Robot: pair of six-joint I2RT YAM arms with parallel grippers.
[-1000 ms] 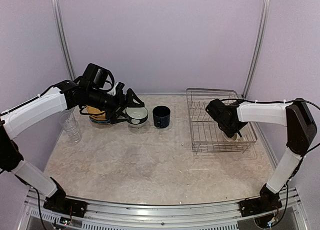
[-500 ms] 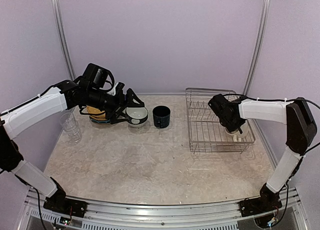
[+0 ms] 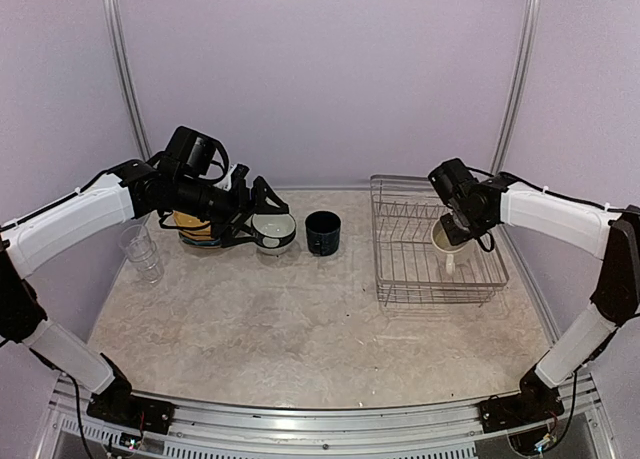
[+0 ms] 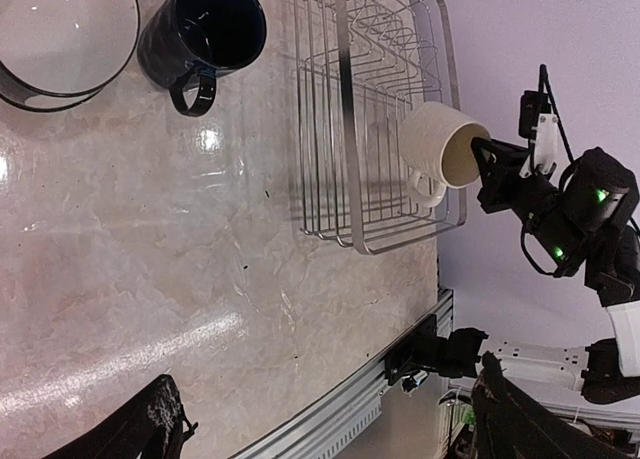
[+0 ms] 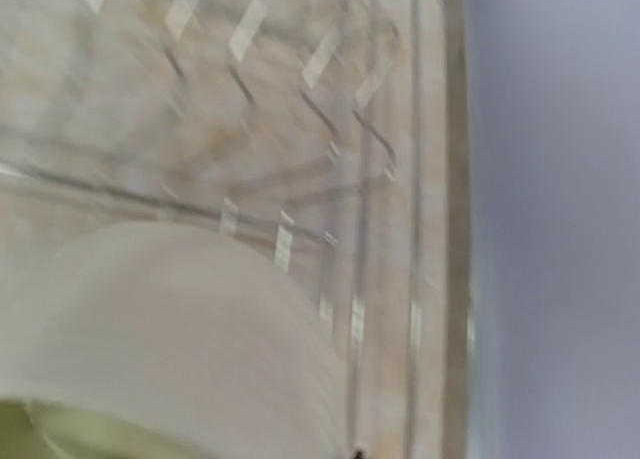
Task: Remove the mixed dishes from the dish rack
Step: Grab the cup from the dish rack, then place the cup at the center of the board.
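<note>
Cream mug [image 3: 446,242] tilted over the right side of the dish rack [image 3: 430,297], rim pinched by the right gripper [image 3: 462,222]. Left gripper [image 3: 262,224], fingers spread wide and holding nothing, at the white bowl [image 3: 275,231] beside the navy mug [image 3: 322,232]

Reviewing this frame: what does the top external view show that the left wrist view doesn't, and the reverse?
Only top external: the clear glasses and the stacked plates at the far left. Only left wrist: the green lights near the right gripper. Both show the bowl, the navy mug, the dish rack, and the cream mug held at its rim above the rack by the right gripper.
</note>
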